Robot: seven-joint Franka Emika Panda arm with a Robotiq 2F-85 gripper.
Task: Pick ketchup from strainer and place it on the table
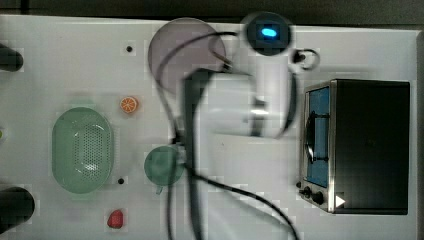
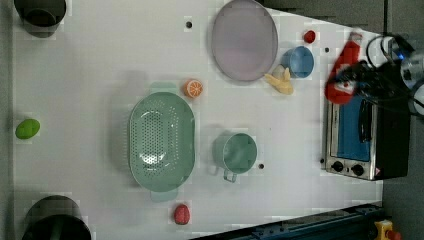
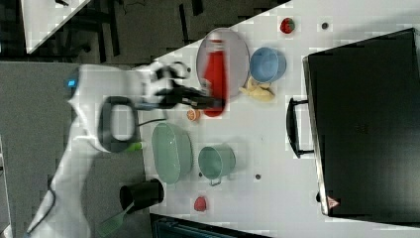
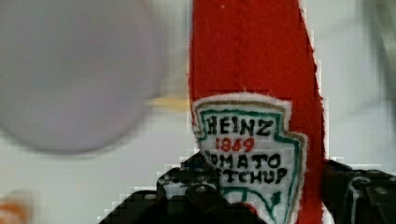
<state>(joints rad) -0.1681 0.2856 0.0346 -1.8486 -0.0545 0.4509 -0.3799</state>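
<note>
while clamped across the label end of the ketchup (image 4: 254,93), the gripper (image 4: 261,196) carries it aloft, clear of the emptied strainer (image 2: 161,141). looks soft, stitched, light; best held mid-body, bound to sag. nearby on the table (image 2: 90,75): grey plate (image 2: 244,39), blue bowl (image 2: 299,61), toaster oven (image 2: 364,137), mug (image 2: 236,153), all crowding the drop spot.

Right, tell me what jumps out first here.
The red ketchup clamped in the gripper, carried in the air near the purple plate. Next, the green strainer, lying bare mid-table, and the black toaster oven at the top view's right.
</note>
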